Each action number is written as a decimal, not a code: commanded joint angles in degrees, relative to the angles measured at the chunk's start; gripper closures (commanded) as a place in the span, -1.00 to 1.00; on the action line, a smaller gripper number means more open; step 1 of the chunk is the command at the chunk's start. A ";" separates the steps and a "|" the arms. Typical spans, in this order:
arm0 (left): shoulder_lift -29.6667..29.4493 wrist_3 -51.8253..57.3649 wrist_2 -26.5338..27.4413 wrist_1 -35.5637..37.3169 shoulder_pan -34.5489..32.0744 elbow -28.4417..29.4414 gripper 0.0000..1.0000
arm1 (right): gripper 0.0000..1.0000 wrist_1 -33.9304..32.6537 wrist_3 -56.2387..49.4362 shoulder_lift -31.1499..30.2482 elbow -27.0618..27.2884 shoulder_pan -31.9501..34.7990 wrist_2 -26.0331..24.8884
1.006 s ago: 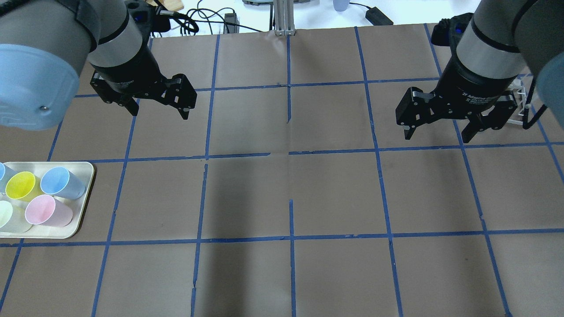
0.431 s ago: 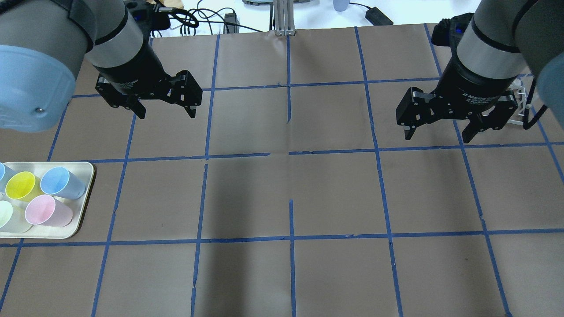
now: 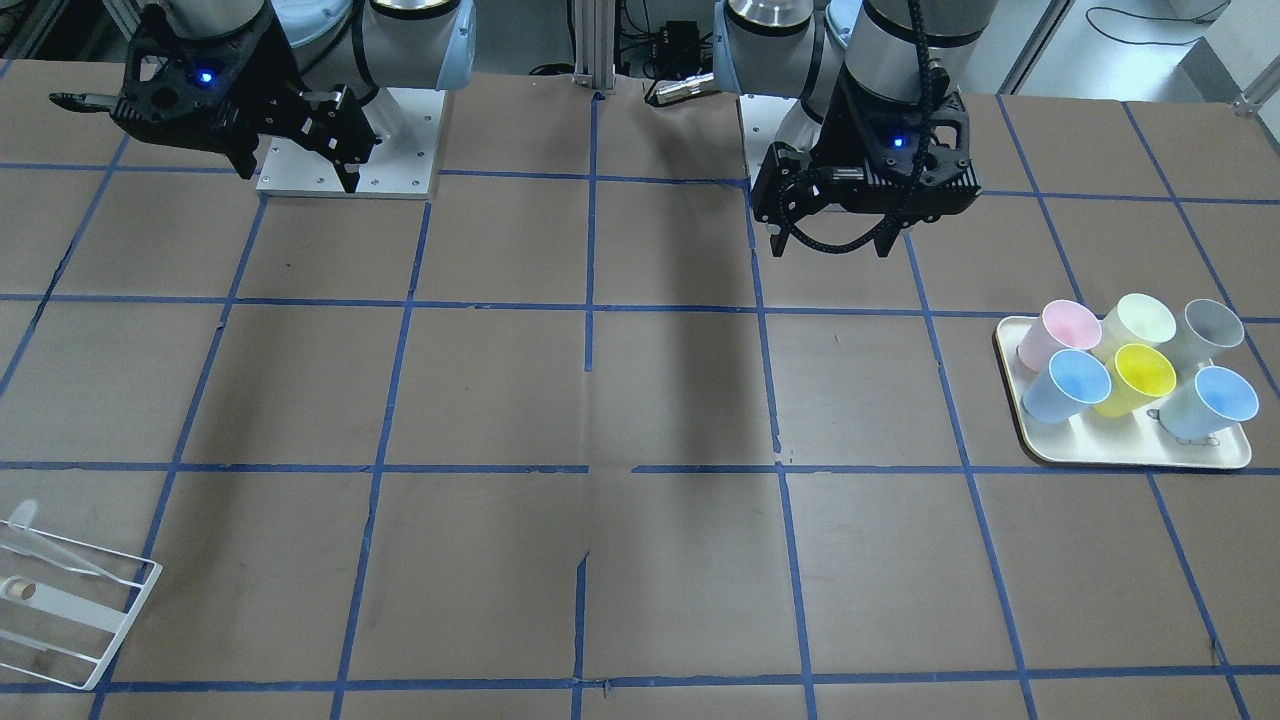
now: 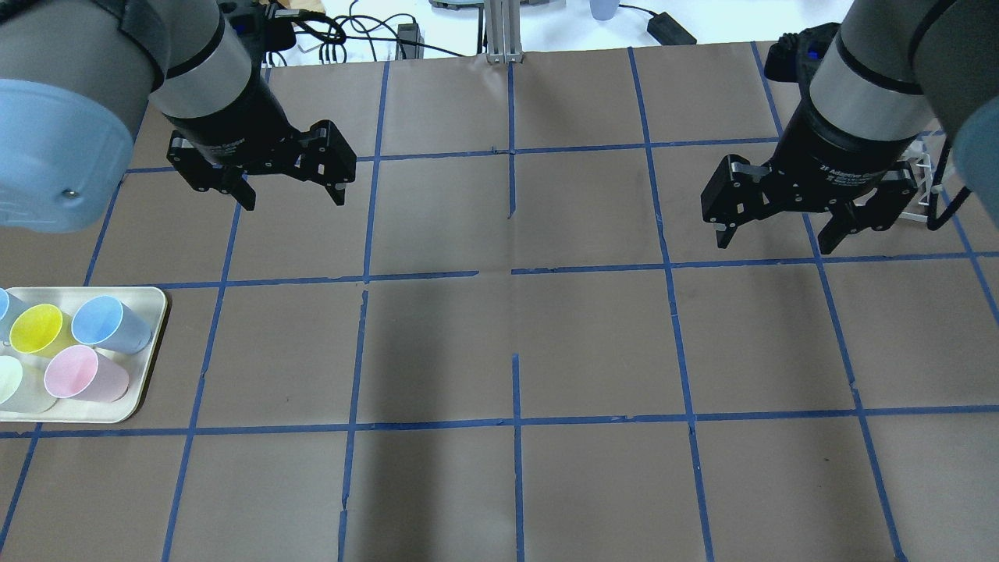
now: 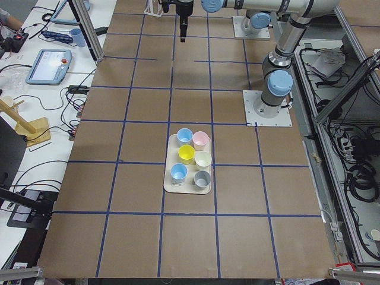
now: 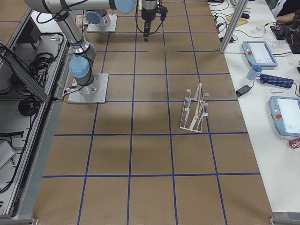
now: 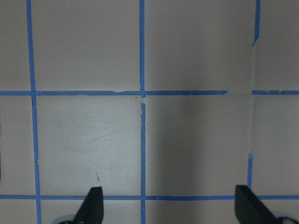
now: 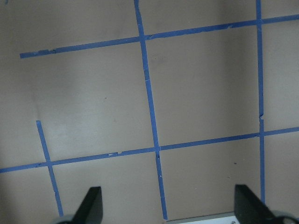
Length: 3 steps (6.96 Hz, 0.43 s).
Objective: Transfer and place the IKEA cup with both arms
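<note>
Left gripper (image 4: pixel 294 201) is hanging wide open above the table (image 4: pixel 593 343), holding nothing and well apart from the tray (image 4: pixel 152 343), and the right gripper (image 4: pixel 774 243) is hovering over the other side with its jaws spread pretty much just as wide, also gripping nothing. IKEA cup (image 4: pixel 105 321) is sitting upright on the tray at the table's left end with 5 other cups, in the corner closest to the table's middle and farther from the robot. Pink cup (image 4: pixel 78 373) is sitting just beside it on the robot's side, and the yellow cup (image 4: pixel 35 328) is sitting just beside it toward the table's end.
</note>
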 commanded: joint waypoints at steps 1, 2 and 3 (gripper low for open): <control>-0.02 -0.06 0.16 0.01 0.00 -0.02 -1.00 | -1.00 0.00 0.00 0.19 0.10 0.51 0.15; -0.02 0.03 0.25 0.01 0.00 0.07 -1.00 | -1.00 0.00 0.00 0.37 0.10 0.60 0.24; -0.02 0.03 0.25 0.01 0.00 0.07 -1.00 | -1.00 0.00 0.00 0.37 0.10 0.69 0.24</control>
